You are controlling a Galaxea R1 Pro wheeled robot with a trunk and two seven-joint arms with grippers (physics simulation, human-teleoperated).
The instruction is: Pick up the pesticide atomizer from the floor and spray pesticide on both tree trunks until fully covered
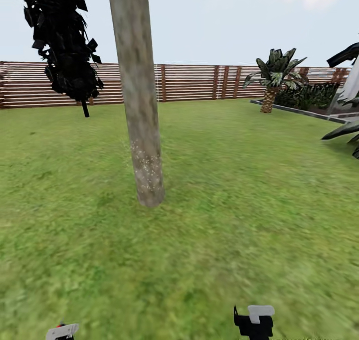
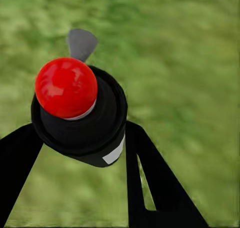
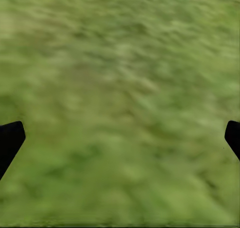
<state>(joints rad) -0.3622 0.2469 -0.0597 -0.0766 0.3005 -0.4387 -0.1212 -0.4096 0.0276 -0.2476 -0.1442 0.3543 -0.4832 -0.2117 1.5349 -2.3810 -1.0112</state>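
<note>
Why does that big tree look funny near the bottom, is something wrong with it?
The tree trunk has fine white specks low down, near the grass, and looks plain higher up. That may be spray from the pesticide atomizer, which sits clamped in the left end effector. Nothing else looks broken, tipped or spilled.

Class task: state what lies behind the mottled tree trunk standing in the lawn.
Behind the tree trunk runs the brown slatted fence, above it pale sky. The fence stretch directly behind the trunk is covered.
</note>
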